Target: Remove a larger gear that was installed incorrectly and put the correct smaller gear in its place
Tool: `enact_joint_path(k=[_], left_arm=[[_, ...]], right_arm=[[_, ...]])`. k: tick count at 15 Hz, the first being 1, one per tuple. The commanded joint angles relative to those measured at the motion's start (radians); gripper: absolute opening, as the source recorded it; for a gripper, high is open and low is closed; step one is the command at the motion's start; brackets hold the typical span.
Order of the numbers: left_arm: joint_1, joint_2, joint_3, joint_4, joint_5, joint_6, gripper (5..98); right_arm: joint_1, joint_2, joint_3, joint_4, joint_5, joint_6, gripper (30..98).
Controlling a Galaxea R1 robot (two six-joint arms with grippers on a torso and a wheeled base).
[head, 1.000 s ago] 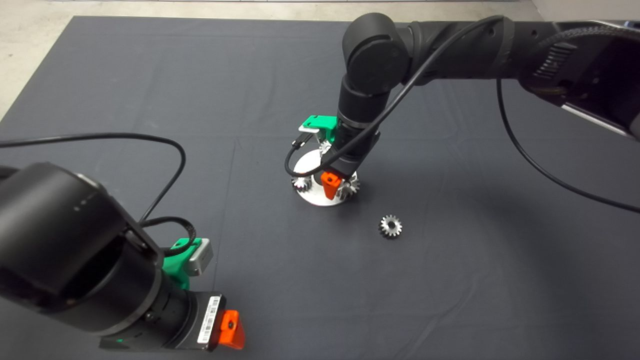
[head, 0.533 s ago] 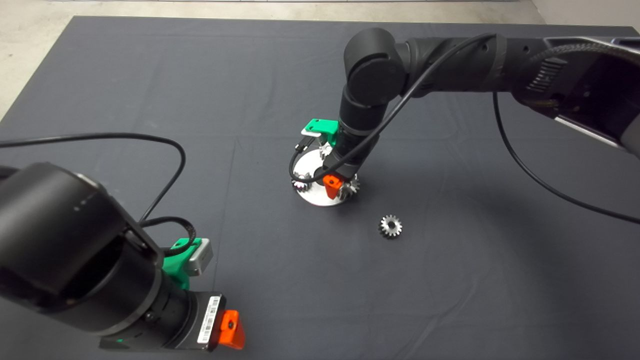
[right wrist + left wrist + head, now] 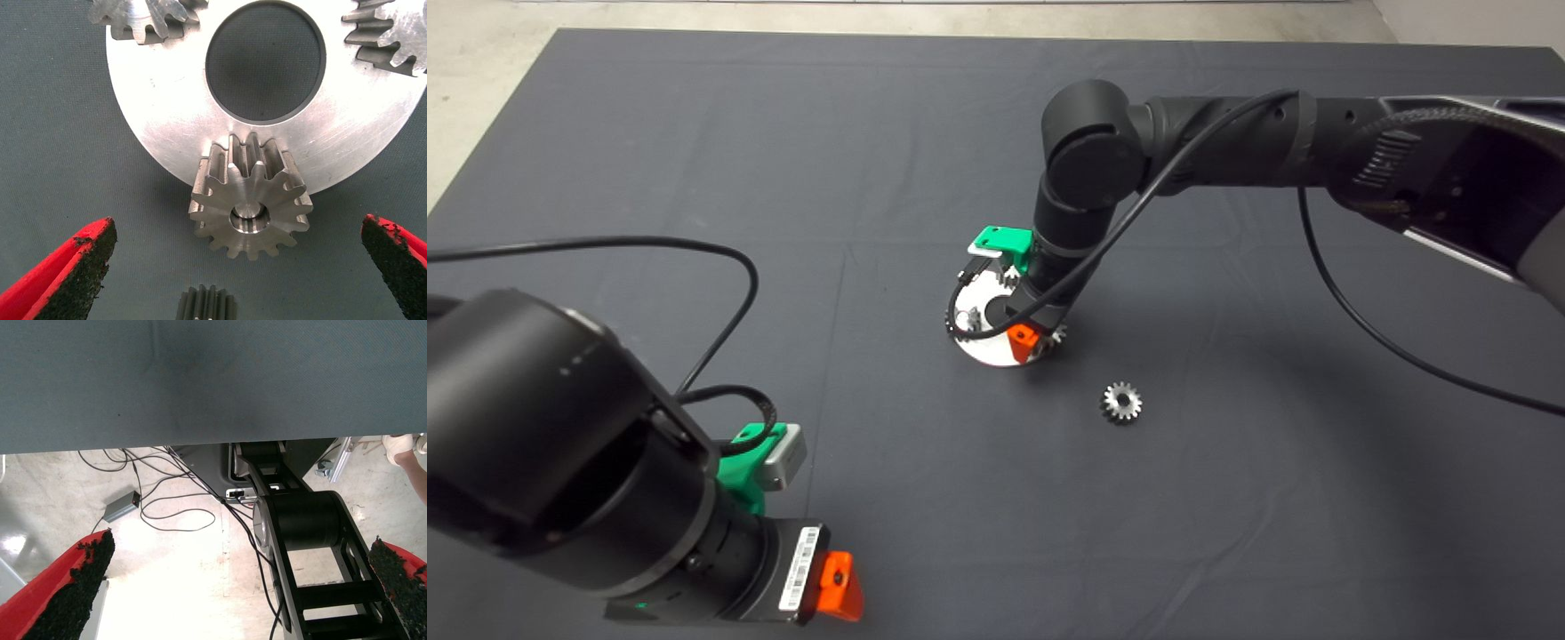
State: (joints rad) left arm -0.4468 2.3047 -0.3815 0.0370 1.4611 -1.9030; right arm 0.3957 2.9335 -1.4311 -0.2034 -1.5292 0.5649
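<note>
The larger gear (image 3: 252, 197), bright steel with coarse straight teeth, sits on a pin at the edge of a round silver plate (image 3: 167, 120). My right gripper (image 3: 237, 235) hangs open just above it, one red finger on each side, touching nothing. In the head view this gripper (image 3: 1030, 331) covers the right part of the plate (image 3: 987, 351), and only a few teeth of the larger gear (image 3: 1057, 335) show. The smaller gear (image 3: 1122, 402) lies loose on the mat to the plate's front right; its top shows in the right wrist view (image 3: 207, 303). My left gripper (image 3: 838, 585) is parked open at the lower left.
Two more bright gears (image 3: 143, 17) (image 3: 393, 30) sit on the plate's far side around its centre hole (image 3: 265, 60). The right arm's black cable (image 3: 960, 293) loops beside the plate. The left wrist view shows floor cables and a person's shoe (image 3: 402, 447).
My right gripper has come down lower over the plate and the larger gear, still open. The loose smaller gear and the left arm have not moved.
</note>
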Motion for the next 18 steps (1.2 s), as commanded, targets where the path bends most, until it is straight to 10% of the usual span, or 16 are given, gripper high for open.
enact_joint_path(k=[1, 18], left_arm=[[-0.013, 0.000, 0.020, -0.012, -0.001, -0.005, 98.2], [-0.013, 0.000, 0.021, -0.012, -0.001, -0.010, 98.2]], right_arm=[[0.000, -0.014, -0.004, -0.037, -0.112, -0.015, 96.9], [-0.028, -0.009, -0.023, -0.060, -0.112, -0.014, 90.7]])
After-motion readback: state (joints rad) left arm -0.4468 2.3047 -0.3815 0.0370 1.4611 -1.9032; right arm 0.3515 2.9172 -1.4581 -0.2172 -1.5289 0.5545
